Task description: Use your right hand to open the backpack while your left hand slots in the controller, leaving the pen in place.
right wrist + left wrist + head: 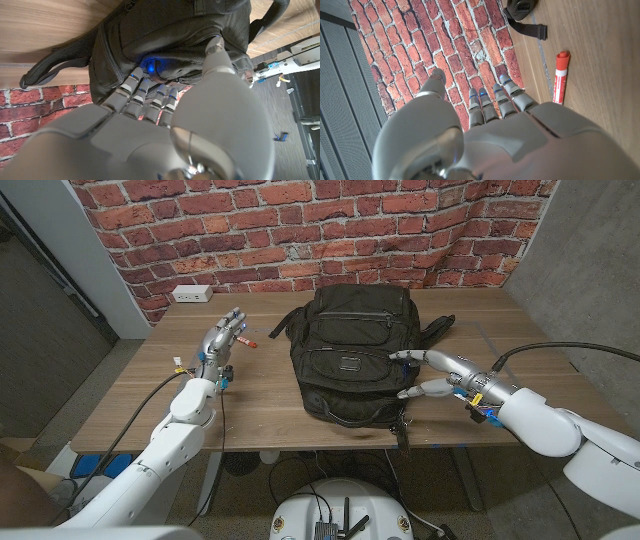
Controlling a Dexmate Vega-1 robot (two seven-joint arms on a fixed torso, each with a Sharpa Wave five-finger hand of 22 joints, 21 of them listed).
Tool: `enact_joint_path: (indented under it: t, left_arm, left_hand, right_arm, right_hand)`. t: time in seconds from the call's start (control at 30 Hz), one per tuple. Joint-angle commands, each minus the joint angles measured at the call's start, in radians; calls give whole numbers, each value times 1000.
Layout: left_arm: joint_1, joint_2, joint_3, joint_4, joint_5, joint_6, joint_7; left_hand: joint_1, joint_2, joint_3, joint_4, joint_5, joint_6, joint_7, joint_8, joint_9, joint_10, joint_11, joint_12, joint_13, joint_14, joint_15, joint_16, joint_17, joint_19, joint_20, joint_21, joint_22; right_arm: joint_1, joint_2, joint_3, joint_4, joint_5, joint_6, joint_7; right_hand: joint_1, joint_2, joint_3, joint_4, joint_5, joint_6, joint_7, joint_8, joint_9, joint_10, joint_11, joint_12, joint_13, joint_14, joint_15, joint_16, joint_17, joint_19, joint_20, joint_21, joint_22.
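Wooden table (130, 395): pale brown planks under everything, against a red brick wall (200, 230).
Backpack: the black fabric backpack (350, 360) lies on its back mid-table, straps sticking out to the left and right; its zipped front faces up, which puts the zip line within the right hand's reach. It looks closed, so opening is not yet done, as I judge it.
Right hand: the silver right hand (440, 375) reaches in from the backpack's right side, thumb and fingers apart, fingertips (135, 80) at or touching the front pocket's edge. It clamps nothing that I can make out; the pose reads as feeling for a zip pull.
Left hand: the silver left hand (222, 340) stands left of the backpack, well apart from it, fingers (480, 102) straight and slightly spread, holding nothing. It seems to wait there until the bag is open.
Pen: a red marker pen with a white band (561, 75) lies on the wood just beside the left hand's fingertips, between hand and backpack; it is meant to stay, and sits close enough to be knocked.
Controller: I cannot find it on the table.
Socket box: a white outlet box (191, 294) rests by the wall, clear of both arms.
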Motion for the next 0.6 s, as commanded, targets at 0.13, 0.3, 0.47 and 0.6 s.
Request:
enact_joint_path:
  t: [0.13, 0.3, 0.47, 0.6]
  left_arm:
    - [-12, -4, 4, 13, -1, -8, -5]
    - [-12, -4, 3, 11, 3, -14, -3]
    - [-9, 2, 0, 2, 5, -8, 3]
    - [-7, 8, -4, -5, 6, -5, 6]
  left_hand:
    - [1, 8, 4, 3, -1, 2, 4, 4, 2, 2, 2, 3, 2, 3, -73, 2, -1, -3, -90, 3, 2]
    - [0, 8, 5, 3, -1, 2, 4, 4, 2, 2, 1, 4, 2, 2, -73, 1, -1, -4, -91, 2, 2]
    - [0, 8, 5, 3, -1, 1, 4, 4, 2, -2, 3, 2, 2, 0, -73, 1, -1, -7, -92, 1, 2]
    - [0, 9, 6, 2, -1, 1, 3, 4, 2, -3, 4, 2, 2, -2, -72, 0, -1, -8, -92, 1, 1]
  right_arm:
    - [5, 16, 74, 27, 36, 55, 112]
    - [17, 36, 75, 36, 32, 60, 111]
    - [26, 58, 76, 54, 37, 83, 100]
    - [27, 70, 81, 62, 50, 100, 103]
  right_hand:
    - [-48, 6, -4, 19, -4, -54, 6, -1, 0, -42, 17, 7, -15, -40, -10, 1, -16, -23, 10, -26, 0]
    - [-82, 24, -6, 35, -2, -62, 15, 4, 0, -54, 29, 11, -21, -47, -3, 6, -21, -29, 15, -34, 1]
    - [-99, 33, -7, 43, -1, -62, 22, 7, 0, -53, 33, 13, -23, -47, -2, 9, -24, -28, 17, -36, 1]
    - [-119, 40, -10, 51, 1, -67, 31, 7, 0, -57, 40, 14, -26, -48, 0, 11, -26, -28, 18, -39, 1]
